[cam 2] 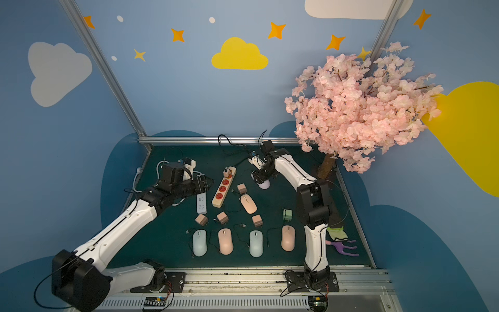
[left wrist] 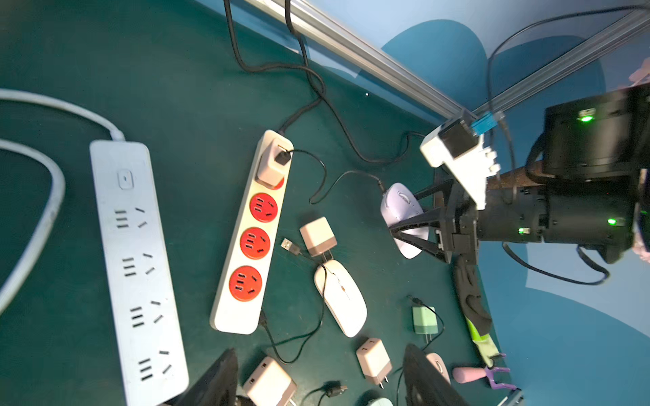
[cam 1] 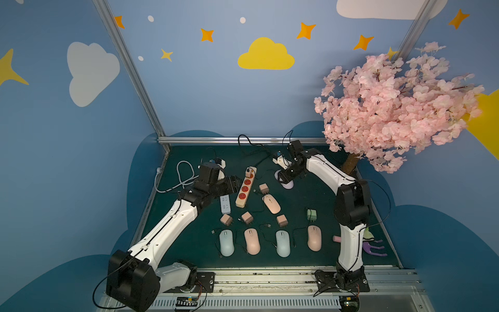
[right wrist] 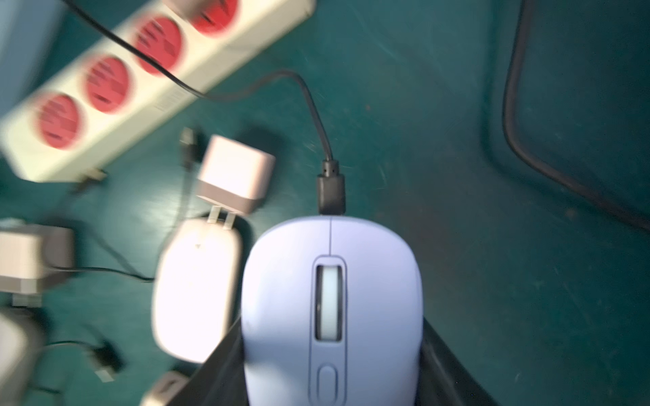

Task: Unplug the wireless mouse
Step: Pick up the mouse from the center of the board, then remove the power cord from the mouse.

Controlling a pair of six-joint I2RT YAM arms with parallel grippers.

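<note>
Lavender mouse [right wrist: 330,298] sits toward the far side of the green mat [cam 1: 189,243], near the red-socketed power strip [cam 1: 245,187], with a black cable [right wrist: 330,189] plugged into its front. The right arm reaches forward and bends down over it, the right gripper [right wrist: 330,355] clamped on the mouse's two sides. The left arm stretches high over the white power strip [cam 1: 225,204], the left gripper [left wrist: 320,383] spread wide and empty.
</note>
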